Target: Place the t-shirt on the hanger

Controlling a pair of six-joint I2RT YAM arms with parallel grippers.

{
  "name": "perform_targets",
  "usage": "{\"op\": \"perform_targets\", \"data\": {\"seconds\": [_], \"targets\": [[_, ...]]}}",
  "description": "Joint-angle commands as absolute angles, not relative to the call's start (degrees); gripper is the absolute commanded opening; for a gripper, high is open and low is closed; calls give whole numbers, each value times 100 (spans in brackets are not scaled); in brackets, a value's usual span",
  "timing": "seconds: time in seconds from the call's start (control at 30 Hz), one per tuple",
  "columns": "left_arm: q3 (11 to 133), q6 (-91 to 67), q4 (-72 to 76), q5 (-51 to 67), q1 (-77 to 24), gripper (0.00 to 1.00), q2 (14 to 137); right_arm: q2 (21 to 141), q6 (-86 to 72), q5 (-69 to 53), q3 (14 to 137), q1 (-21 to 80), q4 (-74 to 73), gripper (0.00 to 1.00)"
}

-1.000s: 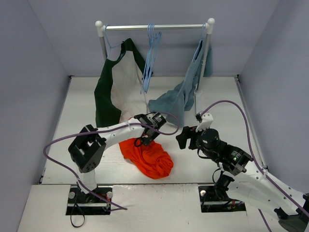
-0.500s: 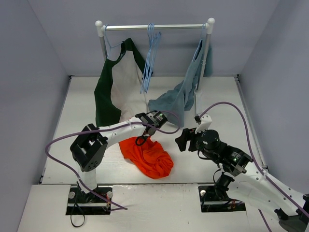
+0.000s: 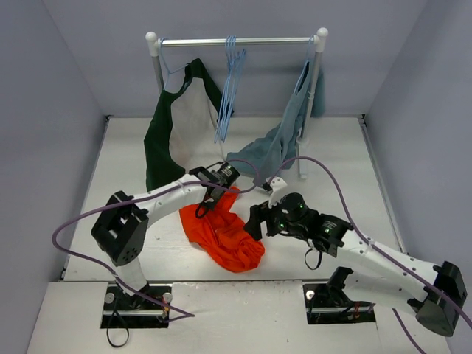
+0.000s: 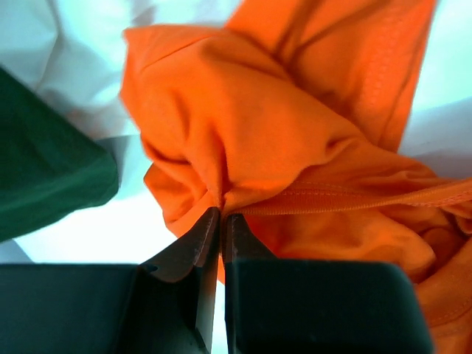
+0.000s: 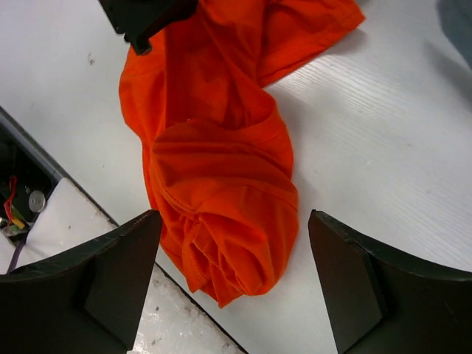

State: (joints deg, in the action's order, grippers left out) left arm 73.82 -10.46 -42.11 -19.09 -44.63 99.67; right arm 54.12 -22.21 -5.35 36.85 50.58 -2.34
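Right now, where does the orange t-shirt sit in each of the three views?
Top external: the t-shirt lies crumpled at centre frame.
Left wrist: it fills the upper middle and right, just above the shut jaws.
Right wrist: it runs from top centre down to lower centre, between the open jaws.
Shared landmark: the left arm's jaws, pinched on the shirt's upper fold, show in all three.

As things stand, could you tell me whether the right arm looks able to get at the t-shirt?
Probably yes: the right end effector hangs open over the t-shirt's bunched lower end with nothing between them, while the left end effector pinches a fold at the other end.
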Motion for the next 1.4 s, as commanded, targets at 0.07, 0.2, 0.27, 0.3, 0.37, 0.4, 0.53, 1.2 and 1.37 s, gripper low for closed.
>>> {"op": "perform_targets", "data": {"seconds": [0.07, 0.2, 0.27, 0.3, 0.37, 0.4, 0.53, 1.2, 1.37], "targets": [[7295, -1587, -4394, -1477, -4184, 0, 9374, 6178, -2057, -988, 3735, 5491, 921, 85], [7212, -1727, -4421, -1265, -4122, 0, 9219, 6731, -1909, -666, 3883, 5992, 1176, 85], [7179, -1789, -4468, -1246, -4092, 0, 9173, 6984, -1841, -490, 3979, 6106, 1253, 84], [7164, -1822, -4486, -1227, -4066, 0, 9150, 7106, -1816, -387, 4020, 6181, 1290, 83], [7090, -1901, -4487, -1127, -3979, 0, 9069, 7355, -1802, -188, 4048, 6226, 1400, 80], [7057, -1923, -4485, -1109, -3948, 0, 9025, 7428, -1811, -7, 4034, 6234, 1422, 78], [6887, -1984, -4500, -1031, -3802, 0, 8822, 7510, -1928, 488, 3865, 6233, 1450, 54], [6999, -3111, -4606, -934, -3597, 0, 7188, 5145, -1672, 3035, 4532, 5965, -880, 4], [6527, -3821, -4287, -946, -3696, 0, 6909, 4954, -2686, 2874, 4274, 5954, -1264, 29]]}}
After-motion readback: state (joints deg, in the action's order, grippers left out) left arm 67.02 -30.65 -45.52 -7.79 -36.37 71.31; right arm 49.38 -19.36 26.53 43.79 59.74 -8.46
